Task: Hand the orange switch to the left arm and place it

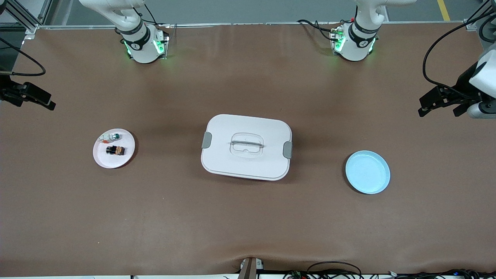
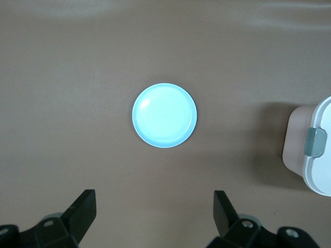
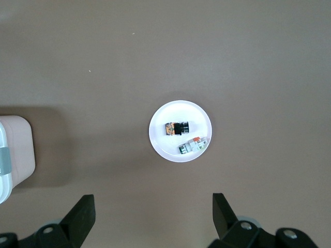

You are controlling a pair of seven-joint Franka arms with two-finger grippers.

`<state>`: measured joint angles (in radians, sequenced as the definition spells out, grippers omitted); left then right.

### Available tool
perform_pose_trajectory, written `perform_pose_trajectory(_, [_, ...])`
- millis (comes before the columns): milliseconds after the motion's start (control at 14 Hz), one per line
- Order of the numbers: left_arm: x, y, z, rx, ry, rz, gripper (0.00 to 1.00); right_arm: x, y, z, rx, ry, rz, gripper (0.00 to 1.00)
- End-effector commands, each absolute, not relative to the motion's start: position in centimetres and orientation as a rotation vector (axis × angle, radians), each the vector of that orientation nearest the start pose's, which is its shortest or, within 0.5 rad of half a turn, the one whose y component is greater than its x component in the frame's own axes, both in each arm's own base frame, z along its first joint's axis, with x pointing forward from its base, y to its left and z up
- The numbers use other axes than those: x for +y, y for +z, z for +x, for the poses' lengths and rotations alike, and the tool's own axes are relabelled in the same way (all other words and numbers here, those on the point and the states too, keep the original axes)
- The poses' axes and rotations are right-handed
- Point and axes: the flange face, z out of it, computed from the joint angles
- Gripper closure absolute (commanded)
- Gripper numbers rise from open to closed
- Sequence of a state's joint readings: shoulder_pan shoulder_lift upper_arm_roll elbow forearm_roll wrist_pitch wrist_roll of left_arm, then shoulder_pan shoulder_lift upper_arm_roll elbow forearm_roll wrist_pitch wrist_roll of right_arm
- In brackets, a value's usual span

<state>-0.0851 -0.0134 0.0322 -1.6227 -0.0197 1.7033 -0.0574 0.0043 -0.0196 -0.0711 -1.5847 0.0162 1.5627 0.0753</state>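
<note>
Orange switch [image 1: 116, 150] on pink plate [image 1: 101, 159] at right arm's end of table [image 1: 248, 224], beside white-and-green component [image 1: 110, 136]. Box [image 1: 246, 147] mid-table. Right tool [image 3: 153, 217] open above the plate; left tool [image 2: 155, 214] open above blue plate [image 2: 164, 115].

Matt brown table covering [image 1: 248, 217] (faintly creased); smooth plastic box [image 1: 246, 162]; glossy blue plate [image 1: 367, 172].
</note>
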Motion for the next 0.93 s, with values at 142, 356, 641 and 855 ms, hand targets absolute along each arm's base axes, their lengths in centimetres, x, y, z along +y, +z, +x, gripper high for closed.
perform_pose_trajectory(142, [-3.3, 62.8, 56.1, 0.021, -0.142, -3.146, 0.00, -2.9, 63.4, 53.7, 0.236, -0.023, -3.109, 0.00])
perform_pose_trajectory(356, [-3.3, 62.9, 56.2, 0.017, -0.147, -3.145, 0.00, -3.0, 63.5, 53.5, 0.226, -0.021, -3.108, 0.00])
perform_pose_trajectory(641, [-3.2, 62.9, 56.2, 0.012, -0.147, -3.146, 0.00, -2.7, 63.3, 52.7, 0.210, -0.021, -3.107, 0.00])
perform_pose_trajectory(855, [-3.1, 62.9, 56.2, 0.009, -0.147, -3.146, 0.00, -2.3, 63.4, 52.5, 0.203, -0.027, -3.079, 0.00])
